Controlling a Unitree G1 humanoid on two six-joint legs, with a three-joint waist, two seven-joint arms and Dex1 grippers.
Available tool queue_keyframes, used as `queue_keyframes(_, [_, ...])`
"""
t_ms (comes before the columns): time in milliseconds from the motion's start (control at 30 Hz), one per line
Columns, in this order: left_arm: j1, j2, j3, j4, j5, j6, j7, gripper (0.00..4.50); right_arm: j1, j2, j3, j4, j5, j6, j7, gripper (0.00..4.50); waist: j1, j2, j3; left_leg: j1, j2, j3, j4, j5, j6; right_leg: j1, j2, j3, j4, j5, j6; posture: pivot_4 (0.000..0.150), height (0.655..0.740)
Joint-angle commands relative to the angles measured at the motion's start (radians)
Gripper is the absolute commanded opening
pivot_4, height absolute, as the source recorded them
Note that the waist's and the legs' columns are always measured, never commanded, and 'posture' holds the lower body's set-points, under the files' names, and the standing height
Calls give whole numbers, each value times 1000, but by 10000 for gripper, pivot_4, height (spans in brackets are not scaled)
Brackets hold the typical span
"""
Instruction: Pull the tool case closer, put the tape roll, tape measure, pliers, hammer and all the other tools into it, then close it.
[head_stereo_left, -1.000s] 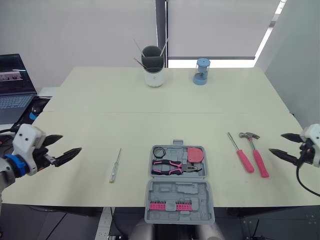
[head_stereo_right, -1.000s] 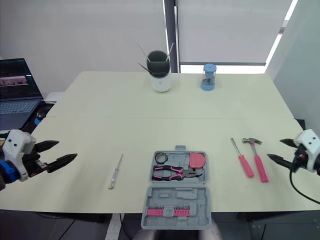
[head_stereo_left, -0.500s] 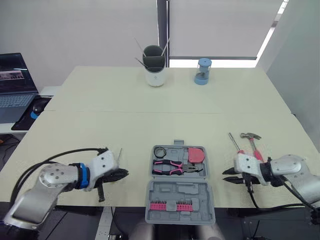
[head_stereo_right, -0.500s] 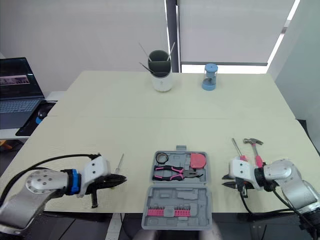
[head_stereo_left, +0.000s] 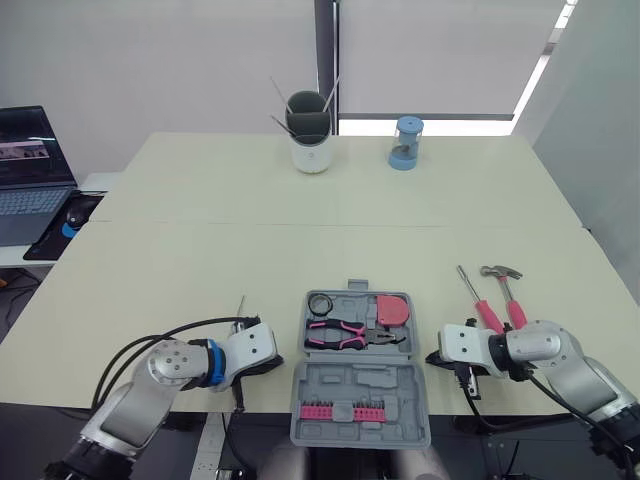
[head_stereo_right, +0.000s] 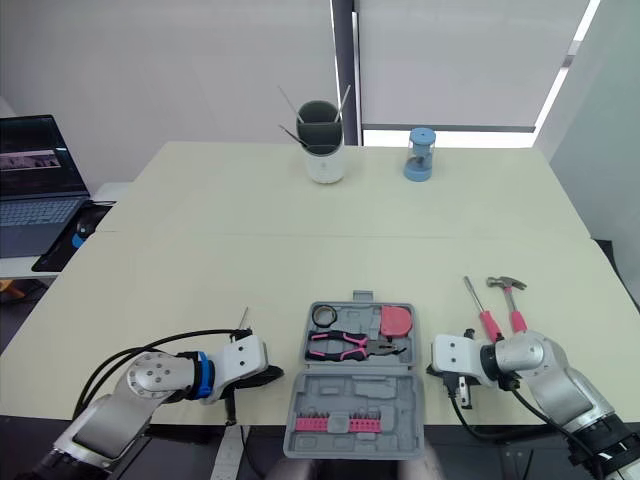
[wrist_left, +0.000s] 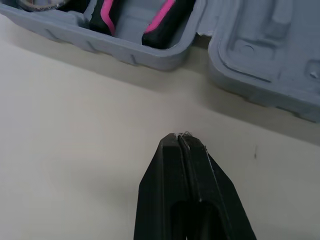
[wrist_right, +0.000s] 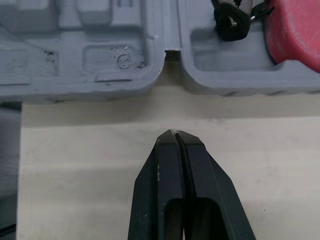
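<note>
Tool case (head_stereo_left: 360, 370) lies open. Pliers (head_stereo_left: 345, 335), tape roll (head_stereo_left: 319, 303) and tape measure (head_stereo_left: 390, 310) are in its far half. Hammer (head_stereo_left: 505, 290) and pink screwdriver (head_stereo_left: 478, 300) lie right of the case, the small screwdriver (head_stereo_left: 240, 303) left of it. Left gripper (wrist_left: 179, 136) is pinched closed and empty, just off the case's left side. Right gripper (wrist_right: 174, 132) is the same, just off the right side.
</note>
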Motion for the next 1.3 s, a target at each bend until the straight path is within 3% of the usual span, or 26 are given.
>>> queue_keyframes(33, [-28,-31,-33,9,19,15,9,0,-18,12,6,5,-10,-13,-10,191,1,0,0,0,0,0,0,0,0,0,0,0,0,0,0,1500,7400])
queue_keyframes(333, [-111,-138,-116,45,46,52,6,0,-34,42,35,-30,12,41,22,191,2,0,-1,1,-1,0,0,0,0,1,0,0,0,0,1,1500,7400])
queue_keyframes(767, [-123,-166,-108,31,38,75,-12,0,-52,106,27,-119,50,180,34,191,19,0,-3,2,-1,0,1,1,1,2,0,0,0,1,2,1500,7400])
queue_keyframes(1300, [-264,-205,-100,209,86,-33,8,0,-182,180,25,36,26,140,1,191,19,0,-3,1,-2,0,0,2,1,1,0,0,1,2,1,1500,7400])
